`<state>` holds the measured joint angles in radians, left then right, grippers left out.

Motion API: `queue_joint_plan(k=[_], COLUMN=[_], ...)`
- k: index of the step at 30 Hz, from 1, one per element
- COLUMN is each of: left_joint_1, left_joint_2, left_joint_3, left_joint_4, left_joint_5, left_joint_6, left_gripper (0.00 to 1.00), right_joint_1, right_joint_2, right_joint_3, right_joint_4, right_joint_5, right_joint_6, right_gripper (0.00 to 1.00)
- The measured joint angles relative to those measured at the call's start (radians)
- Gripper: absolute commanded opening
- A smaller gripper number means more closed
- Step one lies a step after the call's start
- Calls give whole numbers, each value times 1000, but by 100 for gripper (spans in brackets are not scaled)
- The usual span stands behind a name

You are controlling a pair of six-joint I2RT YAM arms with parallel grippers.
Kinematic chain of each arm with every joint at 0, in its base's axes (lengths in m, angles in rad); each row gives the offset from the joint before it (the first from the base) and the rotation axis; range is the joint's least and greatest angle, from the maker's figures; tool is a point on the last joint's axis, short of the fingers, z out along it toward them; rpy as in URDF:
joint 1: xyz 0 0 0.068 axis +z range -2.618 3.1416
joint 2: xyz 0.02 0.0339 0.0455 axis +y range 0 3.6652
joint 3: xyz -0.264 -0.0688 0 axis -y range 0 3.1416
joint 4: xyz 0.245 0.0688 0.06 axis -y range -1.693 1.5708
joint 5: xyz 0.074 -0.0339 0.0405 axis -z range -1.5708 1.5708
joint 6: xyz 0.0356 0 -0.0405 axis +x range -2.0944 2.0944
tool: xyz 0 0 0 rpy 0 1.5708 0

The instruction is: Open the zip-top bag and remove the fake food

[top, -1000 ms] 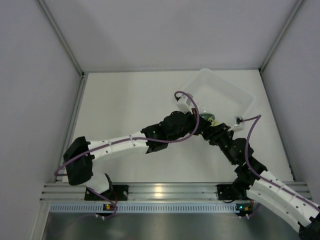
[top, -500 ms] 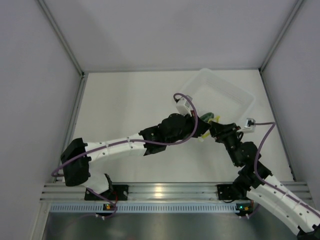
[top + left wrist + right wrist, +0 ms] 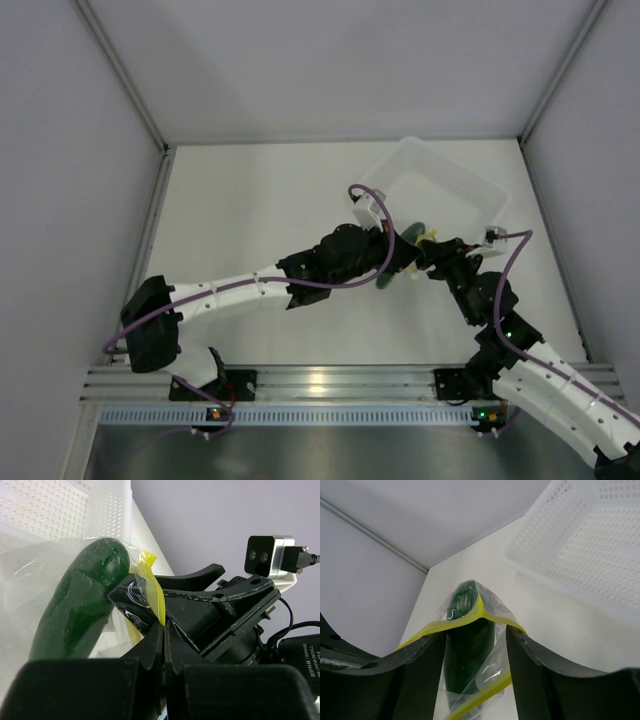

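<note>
Just near of the bin [image 3: 440, 190], the left gripper [image 3: 163, 627] is clamped on the yellow strip [image 3: 152, 587] of the zip-top bag [image 3: 30, 575] to anchor it, while the right gripper [image 3: 476, 632], jaws apart, straddles the fake food [image 3: 467, 652] at the bag's mouth, seemingly not squeezing it.

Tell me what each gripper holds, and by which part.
The left gripper pinches the zip-top bag by its yellow zip strip. The right gripper holds the bag's mouth open with its fingers inside; whether it grips cannot be told.
</note>
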<state>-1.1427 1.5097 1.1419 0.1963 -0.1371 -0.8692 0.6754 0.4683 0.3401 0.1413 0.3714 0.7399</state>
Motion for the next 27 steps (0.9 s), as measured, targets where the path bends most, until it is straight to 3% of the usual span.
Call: queue_joint_plan(k=[5,8,16,18,23,27], left_joint_1=[16,28,37,41,49,57], left_joint_2=[2,5,5,5,5,5], left_joint_3=[0,0,0,0,-6,-7], left_joint_4=[21,31,69,72,63,46], left_joint_5=[47,74,92,88,72,66], left_joint_6=[16,32,38,38,34,34], left_gripper=[0,0,0,0,0,0], right_joint_1=[-11,-13,-16,-24,-48,-60], right_joint_2=[9,31,112,146,193,244], right_joint_3=[3,29,164,196,216,255], right_joint_4=[17,0,-145,-174,-180,-211], right_joint_5=[-2,-2,26,24,-12,-26], right_joint_6=[-38,-59,-93,-101,-156,-227], right_gripper=[56,51,45,47,61,61])
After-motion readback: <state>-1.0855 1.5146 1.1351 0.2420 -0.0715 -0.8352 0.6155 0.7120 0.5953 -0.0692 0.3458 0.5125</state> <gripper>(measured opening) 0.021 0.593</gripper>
